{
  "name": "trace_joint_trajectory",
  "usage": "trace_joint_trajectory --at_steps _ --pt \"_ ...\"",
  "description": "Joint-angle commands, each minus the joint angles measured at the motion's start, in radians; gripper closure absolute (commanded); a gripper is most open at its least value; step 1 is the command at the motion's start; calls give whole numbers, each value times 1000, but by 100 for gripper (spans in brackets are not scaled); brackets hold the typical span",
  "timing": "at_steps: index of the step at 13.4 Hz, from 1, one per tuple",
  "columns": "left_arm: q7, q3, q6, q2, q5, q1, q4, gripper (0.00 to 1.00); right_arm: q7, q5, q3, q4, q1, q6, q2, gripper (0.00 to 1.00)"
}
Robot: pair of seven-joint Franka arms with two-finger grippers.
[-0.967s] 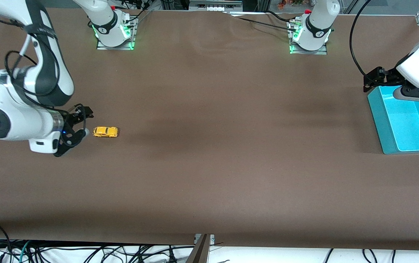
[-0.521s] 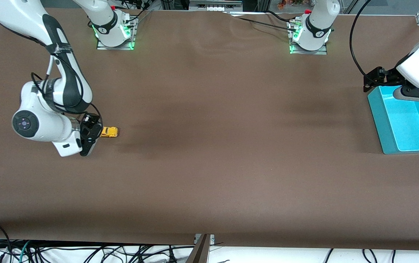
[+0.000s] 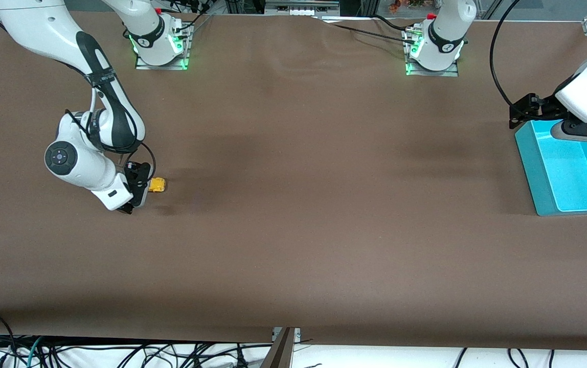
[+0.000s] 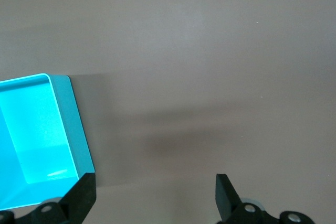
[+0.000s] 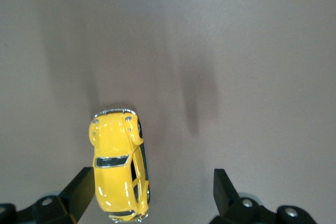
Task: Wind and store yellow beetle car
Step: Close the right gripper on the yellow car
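The yellow beetle car (image 3: 157,184) stands on the brown table toward the right arm's end, partly hidden by my right gripper (image 3: 139,190). In the right wrist view the car (image 5: 119,169) lies on its wheels between the open fingers, close beside one fingertip (image 5: 83,186); the right gripper (image 5: 153,192) is not touching it that I can see. My left gripper (image 3: 521,111) is open and empty, up over the edge of the teal bin (image 3: 569,171). In the left wrist view the left gripper (image 4: 156,195) shows bare table between its fingers, with the bin (image 4: 37,135) beside it.
The teal bin stands at the left arm's end of the table. The two arm bases (image 3: 160,43) (image 3: 434,48) stand along the table's edge away from the front camera. Cables hang below the table's front edge (image 3: 283,340).
My right gripper has moved from beside the car to over it, so its open fingers now straddle the car's rear. The car and the left arm have not moved.
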Motion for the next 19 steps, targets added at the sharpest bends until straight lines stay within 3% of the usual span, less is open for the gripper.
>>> trace_joint_trajectory --at_steps 1,6,12,14,15,16,17,19 --pt "-2 0 -21 12 10 0 30 0 -71 3 -1 -93 -15 96 -35 0" --pt "-2 -1 -23 12 10 -2 28 0 -101 3 1 -182 -15 172 -64 1" --pt "-1 -2 -23 12 10 0 28 0 -147 3 1 -183 -15 173 -73 3" --pt "-1 0 -23 12 10 1 28 0 -159 3 -1 -184 -15 173 -73 23" --pt "-1 0 -23 12 10 1 28 0 -174 3 1 -183 -15 173 -73 39" --pt "-1 0 -23 12 10 1 28 0 -179 5 1 -183 -15 173 -73 64" --pt "-1 0 -23 12 10 1 28 0 -179 5 1 -183 -15 173 -72 78" --pt "-1 0 -23 12 10 1 28 0 -179 5 1 -183 -15 173 -72 95"
